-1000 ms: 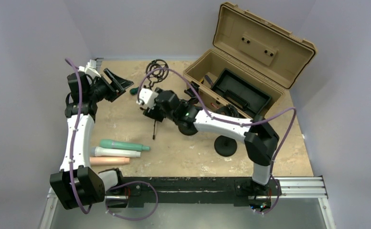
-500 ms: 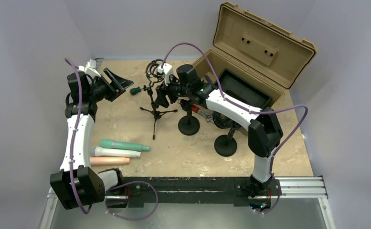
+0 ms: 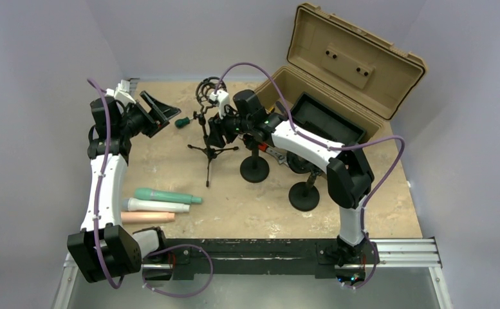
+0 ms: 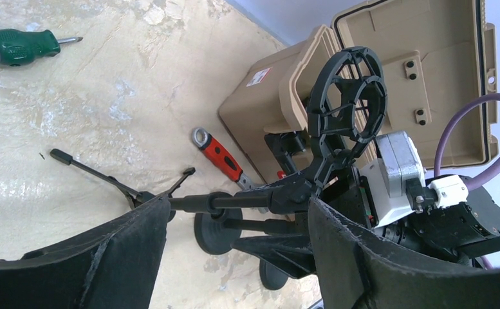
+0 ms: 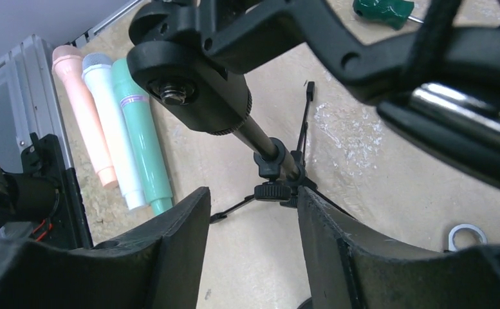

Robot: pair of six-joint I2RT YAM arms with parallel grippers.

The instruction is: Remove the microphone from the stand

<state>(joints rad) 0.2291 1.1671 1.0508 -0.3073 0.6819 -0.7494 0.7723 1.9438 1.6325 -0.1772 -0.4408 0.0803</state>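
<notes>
A black tripod stand [image 3: 207, 138] stands at the table's back middle, topped by a ring-shaped shock mount [image 3: 210, 90]. In the left wrist view the ring [image 4: 350, 96] looks empty. Three microphones lie at front left: green [image 3: 166, 196], white [image 3: 154, 206] and pink [image 3: 147, 217]. They also show in the right wrist view [image 5: 138, 135]. My right gripper [image 3: 217, 129] is open and empty, close against the stand's upper pole [image 5: 263, 145], just under the mount. My left gripper [image 3: 156, 109] is open and empty, left of the stand and apart from it.
An open tan toolbox [image 3: 337, 84] with a black tray stands at back right. Two round-base stands [image 3: 255, 168] [image 3: 305, 196] are right of the tripod. A green screwdriver [image 3: 181, 121] and a red-handled wrench [image 4: 224, 158] lie on the table.
My right arm turned its gripper but stayed close to the stand's upper pole. The left arm has not moved.
</notes>
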